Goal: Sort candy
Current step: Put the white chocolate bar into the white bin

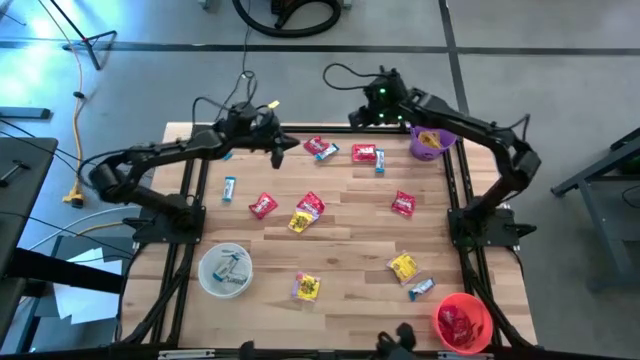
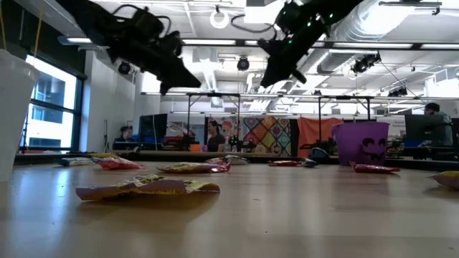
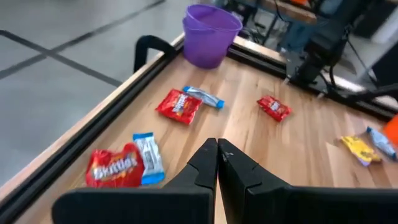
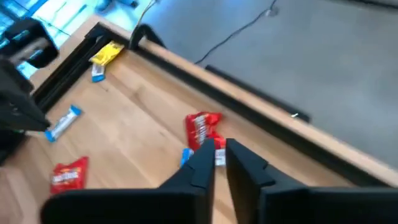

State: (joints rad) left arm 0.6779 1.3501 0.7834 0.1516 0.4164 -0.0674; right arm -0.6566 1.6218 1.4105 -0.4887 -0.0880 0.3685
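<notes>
candy (image 1: 308, 210) is scattered across the table (image 1: 350, 290), most from 10 to 2 o'clock. the left gripper (image 3: 217, 155) is pressed shut and empty; the right gripper (image 4: 219, 149) is nearly closed, nothing seen held. a flat wrapper could be skidded aside if approached with fingers this narrow.

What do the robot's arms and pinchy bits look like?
Both arms are dark, almost black, built of jointed sections with black cables looping along them. A small green light glows on the right arm. Each ends in a tool with two flat, dark, wedge-shaped fingers: the left tool and the right tool.
</notes>
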